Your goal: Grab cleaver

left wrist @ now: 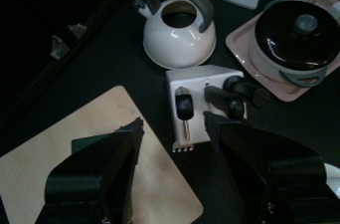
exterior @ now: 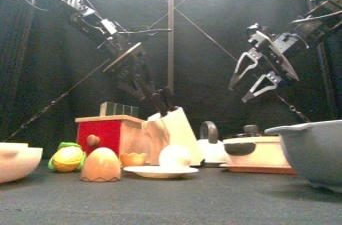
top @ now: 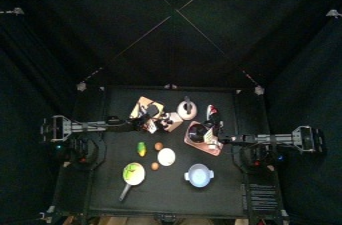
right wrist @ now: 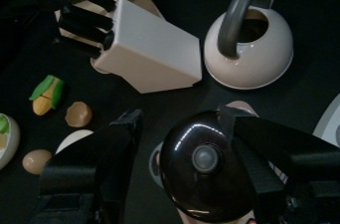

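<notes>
A cream knife block [left wrist: 197,107] stands mid-table with several black handles [left wrist: 226,91] sticking out of it. I cannot tell which handle is the cleaver's. The block also shows in the top view [top: 166,121], the front view [exterior: 174,134] and the right wrist view [right wrist: 149,45]. My left gripper [left wrist: 186,143] hangs open and empty just above the block, also seen in the front view [exterior: 150,97]. My right gripper [right wrist: 180,126] is open and empty above a cream pot with a black lid [right wrist: 206,163]; in the front view [exterior: 261,71] it hangs high at the right.
A white kettle [left wrist: 180,29] stands beyond the block. The cream pot sits on a pink board [left wrist: 253,61]. A wooden box with a red front stands beside the block. Nearer the front are a corn cob [exterior: 67,157], eggs, a plate [exterior: 163,172] and a grey bowl [exterior: 314,149].
</notes>
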Controlling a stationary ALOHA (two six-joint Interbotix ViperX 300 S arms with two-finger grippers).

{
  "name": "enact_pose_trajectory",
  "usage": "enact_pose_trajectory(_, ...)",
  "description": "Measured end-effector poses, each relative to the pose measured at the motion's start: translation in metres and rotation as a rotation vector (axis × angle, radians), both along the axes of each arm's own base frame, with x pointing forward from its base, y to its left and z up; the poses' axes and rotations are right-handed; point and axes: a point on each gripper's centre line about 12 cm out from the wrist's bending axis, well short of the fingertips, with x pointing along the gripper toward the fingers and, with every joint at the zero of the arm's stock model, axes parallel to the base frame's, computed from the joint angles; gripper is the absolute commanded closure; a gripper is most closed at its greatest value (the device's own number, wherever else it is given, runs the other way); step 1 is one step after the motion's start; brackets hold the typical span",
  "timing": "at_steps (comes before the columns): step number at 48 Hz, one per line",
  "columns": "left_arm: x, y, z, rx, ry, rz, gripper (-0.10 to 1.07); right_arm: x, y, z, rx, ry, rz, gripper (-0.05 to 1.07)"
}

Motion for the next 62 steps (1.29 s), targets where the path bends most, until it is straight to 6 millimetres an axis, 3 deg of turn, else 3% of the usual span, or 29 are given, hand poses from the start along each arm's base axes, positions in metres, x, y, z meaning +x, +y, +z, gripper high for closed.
enact_pose_trajectory(12,0.009,0.002,0.000,0.001,-0.001,0.001,0.15,0.000,0.000,0.000,0.004,-0.001,-0.004,0.09)
enact_pose_trajectory(34,0.011,0.002,-0.005,-0.005,0.011,0.002,0.51,0.000,0.000,0.000,0.004,-0.001,-0.004,0.09)
enact_pose_trajectory(62,0.012,0.000,-0.004,-0.014,0.005,0.003,0.51,0.000,-0.001,0.000,0.005,-0.002,-0.006,0.09)
